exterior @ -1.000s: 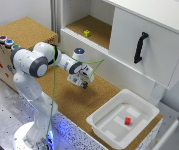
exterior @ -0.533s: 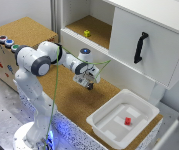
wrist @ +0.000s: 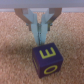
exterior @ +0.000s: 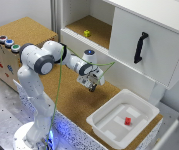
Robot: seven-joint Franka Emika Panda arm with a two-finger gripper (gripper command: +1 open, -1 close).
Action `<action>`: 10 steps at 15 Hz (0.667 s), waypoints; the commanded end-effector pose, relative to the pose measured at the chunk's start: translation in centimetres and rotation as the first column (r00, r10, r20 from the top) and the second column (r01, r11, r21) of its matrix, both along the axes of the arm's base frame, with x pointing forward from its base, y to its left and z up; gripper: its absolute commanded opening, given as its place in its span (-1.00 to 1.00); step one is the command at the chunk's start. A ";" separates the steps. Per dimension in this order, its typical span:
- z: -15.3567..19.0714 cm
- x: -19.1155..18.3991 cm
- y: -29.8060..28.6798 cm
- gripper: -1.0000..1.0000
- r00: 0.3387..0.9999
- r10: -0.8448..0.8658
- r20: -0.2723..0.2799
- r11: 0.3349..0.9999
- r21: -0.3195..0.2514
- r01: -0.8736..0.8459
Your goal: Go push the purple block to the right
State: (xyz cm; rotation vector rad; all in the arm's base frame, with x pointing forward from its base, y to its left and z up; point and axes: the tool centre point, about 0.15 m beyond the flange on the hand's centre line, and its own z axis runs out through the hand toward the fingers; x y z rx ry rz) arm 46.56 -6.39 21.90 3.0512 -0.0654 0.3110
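Observation:
The purple block [wrist: 46,59] is a small dark cube with yellow letters on top, lying on the cork surface. In the wrist view my gripper [wrist: 40,39] is shut and empty. Its fingertips are pressed together right at the block's edge, though contact is not clear. In the exterior view my gripper [exterior: 92,86] hangs low over the cork board in front of the cabinet, and the block is hidden beneath it.
A white tray [exterior: 103,125] holding a small red cube [exterior: 127,120] stands at the exterior view's lower right. A small yellow cube [exterior: 87,33] sits in the open shelf. The cabinet door has a black handle [exterior: 140,47]. A button box [exterior: 6,42] stands at the left.
My gripper has moved toward the exterior view's right and slightly nearer the tray, staying low over the cork board.

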 end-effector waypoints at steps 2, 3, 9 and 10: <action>5.4 -0.9 -1.5 1.00 0.999 -0.001 0.041 0.999 -0.034 0.002; 5.9 -1.4 -2.0 1.00 0.999 0.040 0.031 0.999 -0.033 -0.039; 3.6 -4.2 -4.1 1.00 0.957 0.282 -0.058 0.956 -0.063 -0.286; 3.3 -4.6 -3.8 1.00 0.941 0.331 -0.063 0.940 -0.064 -0.335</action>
